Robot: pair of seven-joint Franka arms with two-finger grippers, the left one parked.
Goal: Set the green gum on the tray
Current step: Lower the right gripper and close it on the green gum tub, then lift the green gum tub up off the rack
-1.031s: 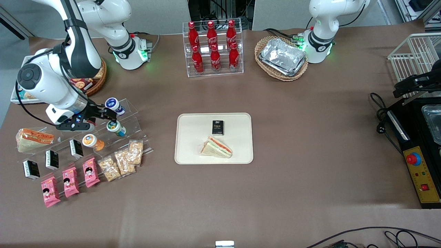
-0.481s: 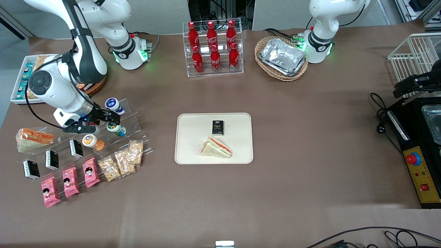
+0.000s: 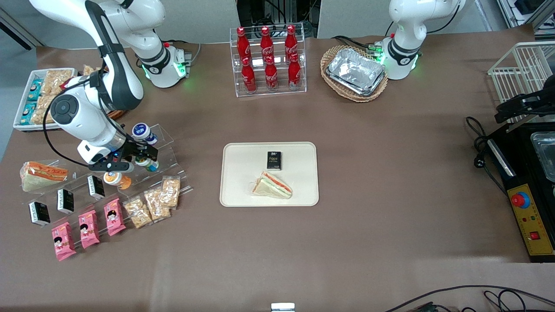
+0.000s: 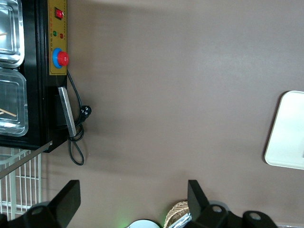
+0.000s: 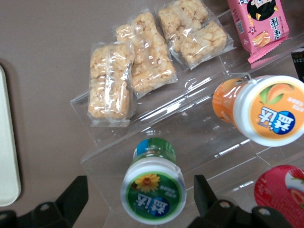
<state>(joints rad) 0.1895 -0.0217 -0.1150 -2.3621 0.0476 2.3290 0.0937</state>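
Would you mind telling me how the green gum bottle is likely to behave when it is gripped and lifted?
The green gum looks rigid plastic, so probably firm between the open tool straddling it. Its round body, lying tilted on the clear rack, may roll if nudged. It seems small, likely light.

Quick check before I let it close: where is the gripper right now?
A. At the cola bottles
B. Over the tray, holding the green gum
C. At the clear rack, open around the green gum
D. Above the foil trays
C: the wrist view shows the gripper open, one finger on each side of the green gum on the clear rack.
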